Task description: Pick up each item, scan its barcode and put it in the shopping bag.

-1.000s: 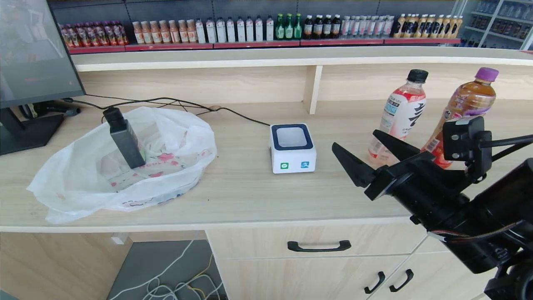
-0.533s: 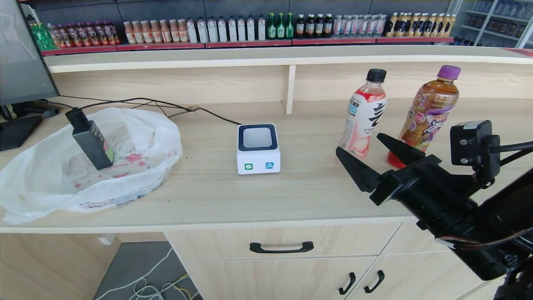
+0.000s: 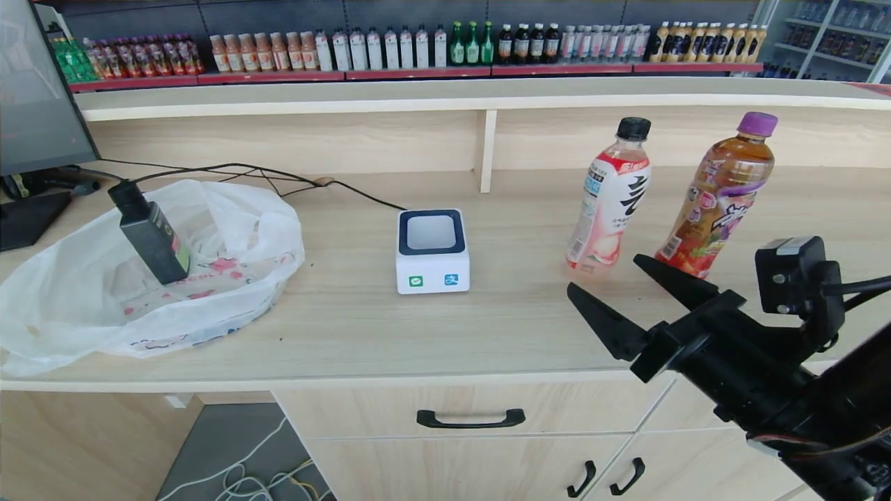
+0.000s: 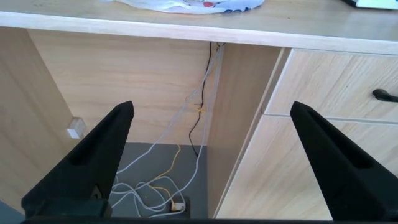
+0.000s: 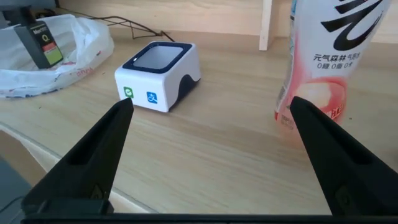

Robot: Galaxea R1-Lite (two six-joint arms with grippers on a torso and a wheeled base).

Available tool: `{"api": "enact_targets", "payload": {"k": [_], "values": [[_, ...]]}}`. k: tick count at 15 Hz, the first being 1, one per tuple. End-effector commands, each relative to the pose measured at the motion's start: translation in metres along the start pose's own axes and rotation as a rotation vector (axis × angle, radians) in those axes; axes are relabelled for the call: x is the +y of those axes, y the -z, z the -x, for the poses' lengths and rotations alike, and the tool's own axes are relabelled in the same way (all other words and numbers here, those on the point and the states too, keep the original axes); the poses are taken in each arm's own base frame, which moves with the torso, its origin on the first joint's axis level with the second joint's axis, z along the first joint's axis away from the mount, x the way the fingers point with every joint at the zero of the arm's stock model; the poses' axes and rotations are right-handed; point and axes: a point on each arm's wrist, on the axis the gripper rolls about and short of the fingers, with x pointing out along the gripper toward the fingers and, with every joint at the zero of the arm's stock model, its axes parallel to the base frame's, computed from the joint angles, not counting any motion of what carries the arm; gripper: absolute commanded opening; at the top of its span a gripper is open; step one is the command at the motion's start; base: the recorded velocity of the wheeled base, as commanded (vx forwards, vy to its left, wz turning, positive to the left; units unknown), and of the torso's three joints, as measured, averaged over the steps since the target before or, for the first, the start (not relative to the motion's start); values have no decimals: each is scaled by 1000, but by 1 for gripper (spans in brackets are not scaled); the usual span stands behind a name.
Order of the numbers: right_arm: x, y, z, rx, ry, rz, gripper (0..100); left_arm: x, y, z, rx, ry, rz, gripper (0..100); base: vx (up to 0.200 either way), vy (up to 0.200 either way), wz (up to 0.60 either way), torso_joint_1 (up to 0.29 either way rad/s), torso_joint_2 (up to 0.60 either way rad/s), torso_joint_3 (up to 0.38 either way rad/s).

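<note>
- One pale wooden tabletop (image 3: pixel 515 327), smooth and finely grained, carries all the things. The head view has swung sideways in the last second, so their shift across the picture is the camera's, not their own.
- Bag (image 3: pixel 264 229): thin, crinkled white plastic with red print, lying open and slumped at the left end.
- Right claw (image 3: pixel 603 273): hard black plastic with two pointed wedge fingers, wide apart and empty. Half a second ago its upper finger covered the foot of the tea bottle. Now it sits lower, just before both bottles and touching none, so I judge the next grasp has not yet begun.
- Left claw (image 4: pixel 211 106): same shape, fingers wide apart, empty, well above tabletop height, in front of the table.
- Tea bottle (image 3: pixel 720 198): clear waisted plastic, amber drink, purple cap, standing upright.
- Pink bottle (image 3: pixel 611 198): slim, glossy label, black cap, upright beside it and nearer the scanner. Its round, smooth wall may slip.
- Scanner (image 3: pixel 431 250): white cube with rounded corners and a dark-framed window on top, between bag and bottles.
- Dark bottle (image 3: pixel 150 233): flat-sided with a black cap, leaning inside the bag, so this one item seems finished.
</note>
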Motion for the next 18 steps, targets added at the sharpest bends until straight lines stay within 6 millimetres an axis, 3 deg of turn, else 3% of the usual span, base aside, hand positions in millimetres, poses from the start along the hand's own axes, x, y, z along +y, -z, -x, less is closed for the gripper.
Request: {"api": "enact_targets", "payload": {"k": [1,9,18], "values": [[-2,0,10,10,6,4,100,0,0,0,0,1,0,100,0,0,0,0,0,0],[-29,8,-5,27,127,43,100,0,0,0,0,1,0,100,0,0,0,0,0,0],[-45,23,-20,72,184,87,100,0,0,0,0,1,0,100,0,0,0,0,0,0]]}}
